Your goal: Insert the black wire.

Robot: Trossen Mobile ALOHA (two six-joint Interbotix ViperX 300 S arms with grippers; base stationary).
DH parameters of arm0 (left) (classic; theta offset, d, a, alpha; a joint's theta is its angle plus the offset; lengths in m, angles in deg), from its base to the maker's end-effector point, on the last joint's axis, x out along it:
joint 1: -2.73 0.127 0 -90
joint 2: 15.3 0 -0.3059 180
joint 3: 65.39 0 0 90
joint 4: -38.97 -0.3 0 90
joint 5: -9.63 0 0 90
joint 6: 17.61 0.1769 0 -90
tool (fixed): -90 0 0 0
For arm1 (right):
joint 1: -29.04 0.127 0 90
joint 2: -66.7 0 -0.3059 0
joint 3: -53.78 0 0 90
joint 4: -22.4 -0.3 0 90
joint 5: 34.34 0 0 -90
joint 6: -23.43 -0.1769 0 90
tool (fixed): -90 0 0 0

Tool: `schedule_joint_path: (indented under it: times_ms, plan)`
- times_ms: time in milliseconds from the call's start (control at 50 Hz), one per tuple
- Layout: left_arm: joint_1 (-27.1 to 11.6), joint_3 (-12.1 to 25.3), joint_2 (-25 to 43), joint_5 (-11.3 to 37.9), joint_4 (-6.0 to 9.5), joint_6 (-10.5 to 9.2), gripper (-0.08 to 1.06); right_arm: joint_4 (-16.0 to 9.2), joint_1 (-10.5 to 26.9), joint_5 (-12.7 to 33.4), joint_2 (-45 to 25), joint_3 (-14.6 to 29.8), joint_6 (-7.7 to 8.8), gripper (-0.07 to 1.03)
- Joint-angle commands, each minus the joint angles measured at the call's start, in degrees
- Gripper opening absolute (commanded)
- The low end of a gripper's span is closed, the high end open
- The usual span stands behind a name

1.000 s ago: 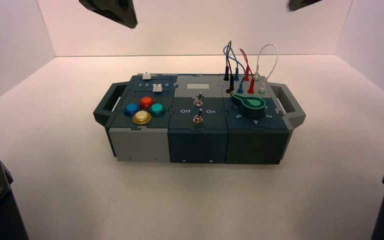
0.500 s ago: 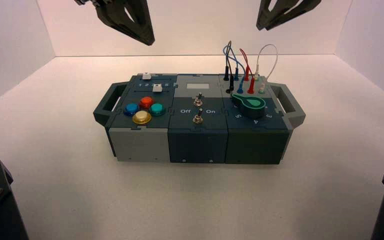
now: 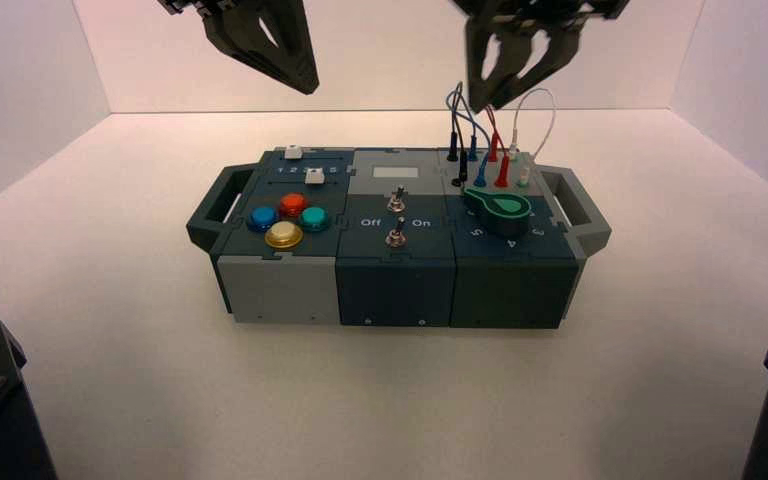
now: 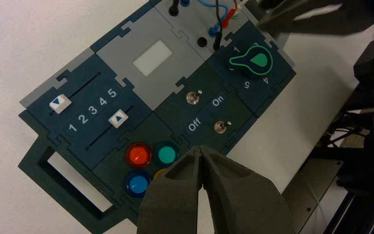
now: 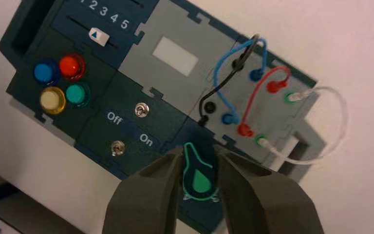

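The black wire (image 5: 222, 83) loops over the box's right rear panel. One plug (image 5: 237, 62) sits in the far black socket. The other plug (image 5: 203, 119) rests on the box beside an empty black socket (image 5: 211, 107), near the green knob (image 5: 199, 176). This loose plug (image 3: 463, 170) also shows in the left wrist view (image 4: 216, 41). My right gripper (image 3: 508, 82) hangs open above the wires, and its fingers (image 5: 197, 152) frame the knob from well above. My left gripper (image 3: 298, 78) hovers shut high over the box's left rear (image 4: 202, 149).
Blue (image 5: 224, 73), red (image 5: 258, 92) and white (image 5: 331, 122) leads are plugged in next to the black one. Two toggle switches (image 3: 396, 218) sit mid-box, coloured buttons (image 3: 285, 218) and sliders (image 3: 303, 165) on the left. Handles (image 3: 580, 205) stick out at both ends.
Both grippers have come down into the high view. The right one moved left to above the wires and opened; the left one lowered slightly.
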Motion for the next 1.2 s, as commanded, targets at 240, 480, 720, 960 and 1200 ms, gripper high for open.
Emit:
schedule_joint_path:
  times_ms: [240, 480, 720, 960, 1200]
  plan:
    - [-0.09, 1.93, 0.97, -0.09, 0.26, 0.44, -0.03, 1.05, 0.26, -2.46, -0.35, -0.62, -3.78, 0.49]
    - [-0.09, 2.37, 2.99, -0.26, 0.44, 0.44, -0.03, 2.2, 0.18, -3.16, -3.69, 0.35, -5.27, 0.49]
    - [-0.09, 2.37, 2.46, -0.62, 0.44, 0.44, -0.03, 2.55, 0.26, -4.57, -6.42, 2.02, -5.27, 0.49]
    - [-0.09, 2.29, 1.85, -0.62, 0.53, 0.44, -0.03, 3.16, 0.26, -4.13, -8.96, 3.6, -5.1, 0.45]
    - [-0.09, 2.29, 1.67, -0.26, 0.53, 0.44, -0.03, 4.39, 0.09, -3.16, -10.72, 4.66, -5.1, 0.45]
